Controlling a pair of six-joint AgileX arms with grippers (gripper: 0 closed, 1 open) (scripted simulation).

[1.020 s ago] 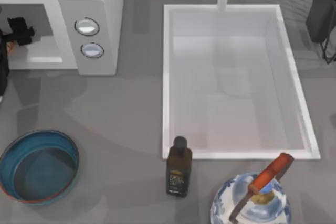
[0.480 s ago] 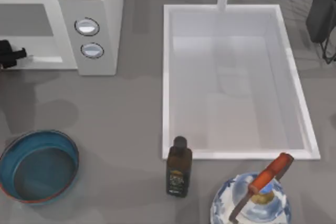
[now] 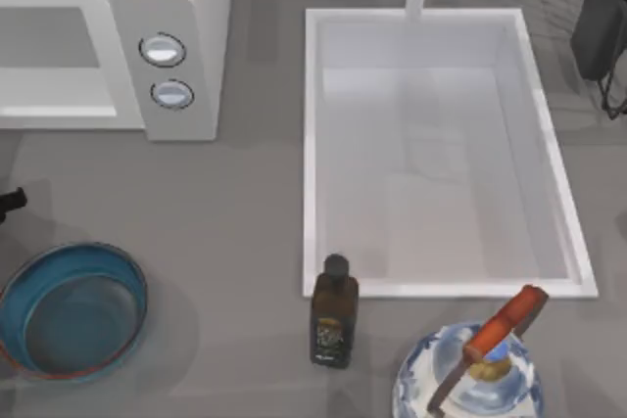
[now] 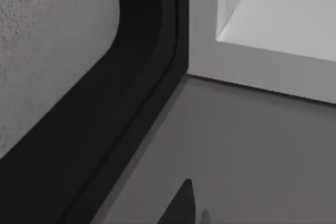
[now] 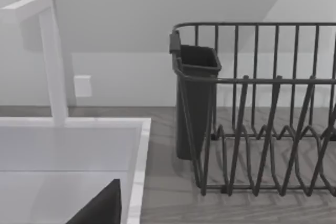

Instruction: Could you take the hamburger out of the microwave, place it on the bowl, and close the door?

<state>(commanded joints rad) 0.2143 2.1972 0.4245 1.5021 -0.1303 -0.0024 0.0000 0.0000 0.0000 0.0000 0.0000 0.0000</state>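
The white microwave [image 3: 167,7] stands at the back left, its cavity [image 3: 54,70] open and bare inside. In the left wrist view a pale panel with a black border [image 4: 131,103], the door, stands swung out beside the cavity's corner [image 4: 273,24]. The blue bowl [image 3: 73,310] with a reddish rim sits empty at the front left. A small dark part of my left gripper [image 3: 8,203] shows at the table's left edge, just behind the bowl. The hamburger is out of view. My right gripper [image 5: 102,213] hangs parked out of the top view.
A white sink basin [image 3: 549,144] fills the middle and right. A dark bottle [image 3: 333,312] stands at its front left corner, with a blue-and-white vessel [image 3: 470,384] with a red handle beside it. A black dish rack [image 5: 252,129] stands at the back right.
My left gripper has drawn out of the microwave cavity and come forward along the left edge towards the bowl. The right arm has not moved.
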